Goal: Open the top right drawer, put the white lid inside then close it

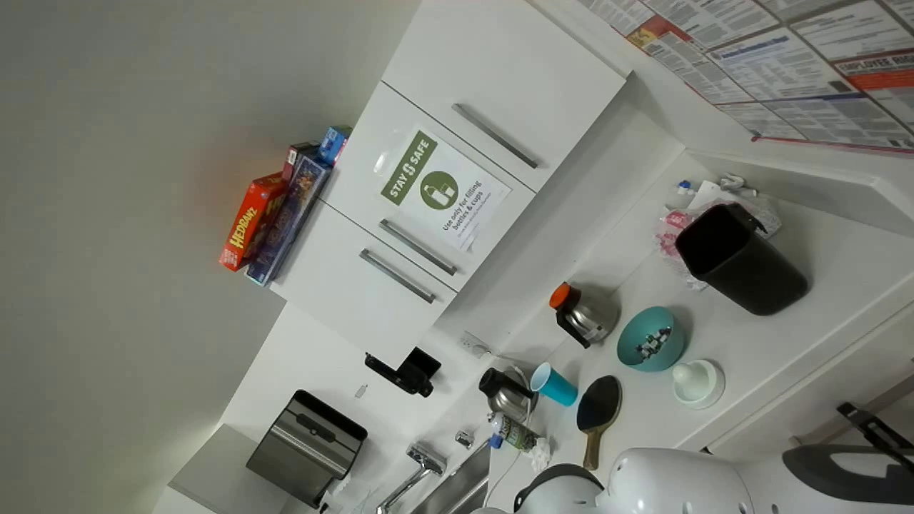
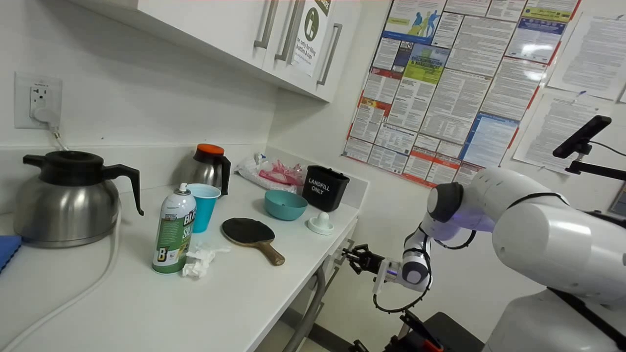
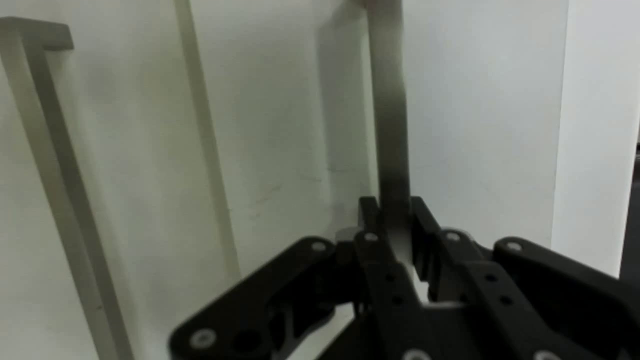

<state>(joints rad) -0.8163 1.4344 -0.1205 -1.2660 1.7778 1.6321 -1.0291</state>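
Note:
In the wrist view the drawer's white front (image 3: 480, 120) fills the middle and right. Its slim silver bar handle (image 3: 390, 100) runs down between the fingers of my gripper (image 3: 390, 210). Both fingers press close on the bar. No brown inside shows, and the drawer is still shut. In an exterior view my gripper (image 2: 348, 254) is at the drawer fronts just below the counter edge. The small round white lid (image 2: 321, 223), with a knob on top, lies on the counter near that edge. The white lid also shows in an exterior view (image 1: 697, 383).
A second bar handle (image 3: 55, 170) is at the wrist view's left. On the counter are a teal bowl (image 2: 285, 205), a black bin (image 2: 325, 188), a paddle (image 2: 249, 232), a blue cup (image 2: 204, 208), a spray can (image 2: 174, 232) and steel carafes. A grey bar (image 2: 319, 288) stands below the counter edge.

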